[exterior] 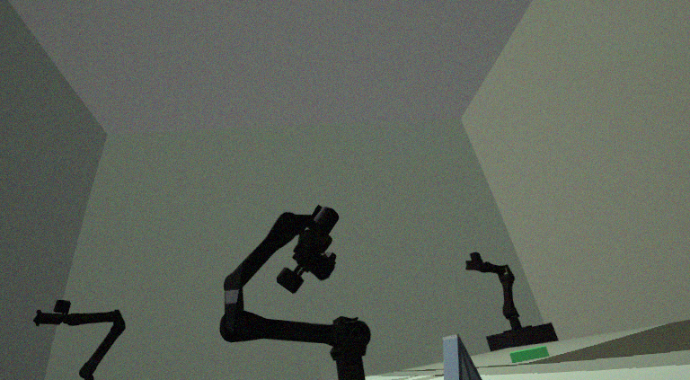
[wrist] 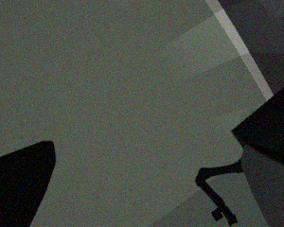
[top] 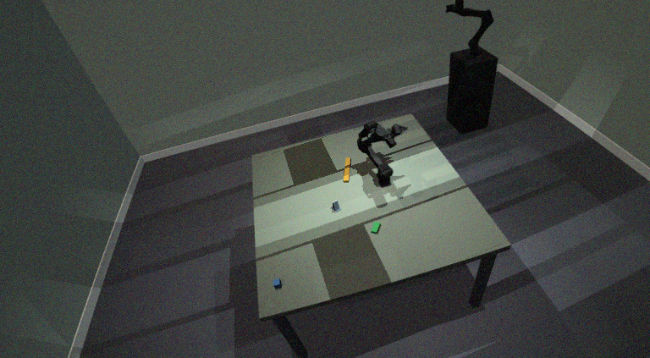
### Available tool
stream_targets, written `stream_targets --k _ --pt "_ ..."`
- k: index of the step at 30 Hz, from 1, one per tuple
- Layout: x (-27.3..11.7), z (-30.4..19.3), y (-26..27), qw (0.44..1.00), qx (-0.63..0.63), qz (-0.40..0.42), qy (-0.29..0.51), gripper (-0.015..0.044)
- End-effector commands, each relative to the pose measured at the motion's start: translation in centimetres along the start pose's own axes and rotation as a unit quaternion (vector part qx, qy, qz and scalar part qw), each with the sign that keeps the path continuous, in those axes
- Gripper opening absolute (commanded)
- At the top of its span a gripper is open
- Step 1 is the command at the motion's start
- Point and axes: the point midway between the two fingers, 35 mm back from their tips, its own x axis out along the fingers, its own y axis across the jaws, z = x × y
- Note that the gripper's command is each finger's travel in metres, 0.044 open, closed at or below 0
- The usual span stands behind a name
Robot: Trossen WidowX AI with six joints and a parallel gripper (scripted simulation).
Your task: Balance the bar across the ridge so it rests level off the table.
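"Where was the bar?"

"The orange bar (top: 347, 169) lay on the worktop (top: 431, 229) (exterior: 610, 359), nearer its far edge than its near one in the top view. The ridge (top: 335, 206) (exterior: 450, 357) stood apart from it, towards the near edge."

"And the pincer (top: 395, 135) (exterior: 306, 271) (wrist: 150, 153)?"

"Released, its fingers wide apart with nothing between them, up above the worktop's far right part."

"How would the bar have handled?"

"Light and stiff, I judged, unlikely to break, though perhaps a little slippery on its flat faces. The top view was dim and the bar small in it, so I couldn't vouch for its finish."

"Where would you have gripped it?"

"Across its narrow width, at mid-length, so neither end dipped. Off-centre on the ridge, it could have tipped to the worktop on release."

"Any containers?"

"None that I could see, so no contents to report. Just a green block (top: 376, 228) (exterior: 529, 354) on the near-edge side of the ridge, and a blue block (top: 277, 283) by the near left corner."
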Motion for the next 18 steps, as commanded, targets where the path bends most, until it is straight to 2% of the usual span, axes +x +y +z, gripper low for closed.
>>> stream_targets --k 1,3,4,18 --pt "0.0 0.1 0.1 1.0 -0.001 0.001 -0.002 0.0374" --pt "0.1 0.5 0.5 1.0 -0.011 0.007 -0.015 0.0321" --pt "0.2 0.9 0.8 0.999 -0.017 0.011 -0.025 0.0315" --pt "0.0 6.1 5.1 0.978 -0.108 0.047 -0.171 0.0315"
